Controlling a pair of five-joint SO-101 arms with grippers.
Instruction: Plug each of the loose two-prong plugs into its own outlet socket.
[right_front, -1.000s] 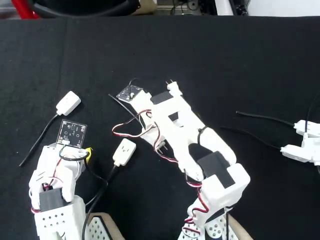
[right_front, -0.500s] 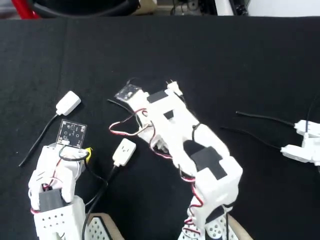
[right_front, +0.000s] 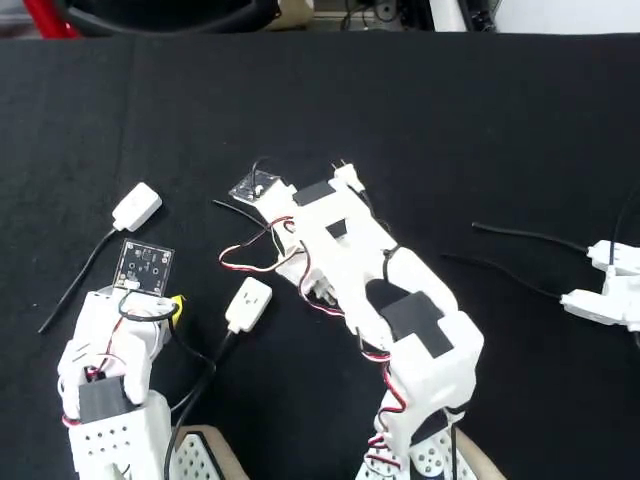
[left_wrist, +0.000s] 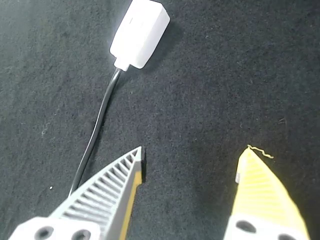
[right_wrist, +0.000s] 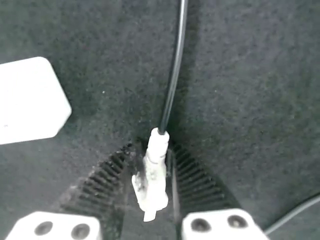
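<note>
The two-prong plug (right_wrist: 152, 175) is sitting pinched between the fingers of the right gripper (right_wrist: 151, 148), near the middle of the black surface (right_front: 480, 120). Its black cord (right_wrist: 172, 75) is trailing away from the fingers. The left gripper (left_wrist: 192, 155) is holding its fingers spread above the surface, just short of a white outlet socket (left_wrist: 140, 32). A second socket (right_front: 248, 303) is lying between the two arms.

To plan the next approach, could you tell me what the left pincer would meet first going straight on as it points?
Probably the white rectangular block on its black cable, lying ahead of the open left pincer, slightly off its centreline; depth is unclear.
</note>
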